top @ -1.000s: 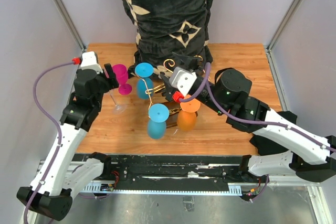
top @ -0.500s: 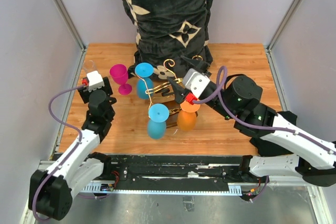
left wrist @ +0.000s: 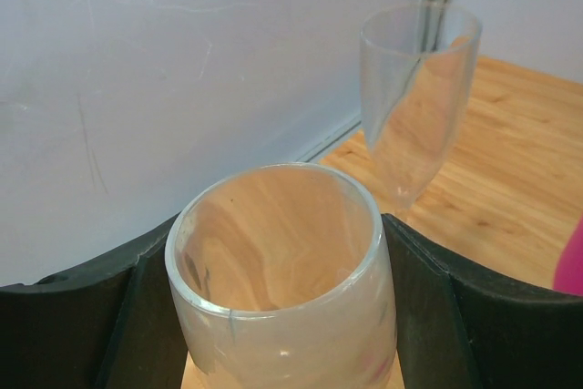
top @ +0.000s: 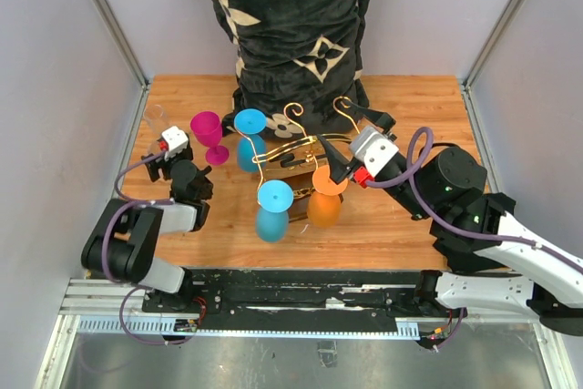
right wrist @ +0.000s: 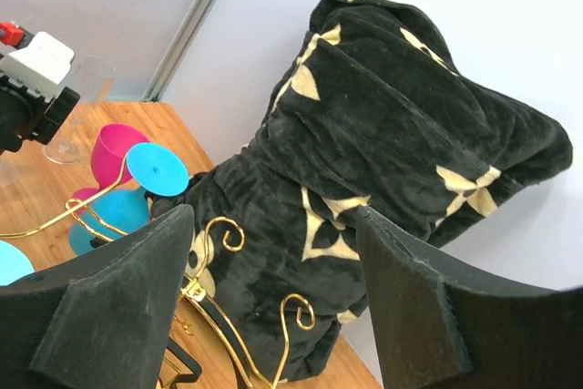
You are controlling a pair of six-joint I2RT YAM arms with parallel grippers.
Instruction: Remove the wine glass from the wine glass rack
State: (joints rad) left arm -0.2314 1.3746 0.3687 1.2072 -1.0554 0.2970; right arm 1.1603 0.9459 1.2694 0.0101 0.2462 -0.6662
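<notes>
The wine glass rack (top: 293, 141), gold curly wire on a dark base, stands mid-table in front of a black cushion. Two blue glasses (top: 271, 221) and an orange glass (top: 323, 209) hang upside down from its arms. My left gripper (top: 167, 154) sits low at the table's left edge, well away from the rack. Its jaws are shut on the bowl of a clear wine glass (left wrist: 282, 316), rim towards the camera. My right gripper (top: 351, 145) hovers to the right of the rack, open and holding nothing. Gold scroll tips (right wrist: 223, 234) show between its fingers.
A second clear glass (left wrist: 414, 107) stands by the left wall, just beyond the held one. A magenta glass (top: 208, 129) stands upright left of the rack. The black patterned cushion (top: 296, 25) fills the back middle. Grey walls close both sides.
My left arm has swung down and left from beside the magenta glass, taking the clear glass with it, and now lies folded low. My right gripper has drawn back to the right from the rack.
</notes>
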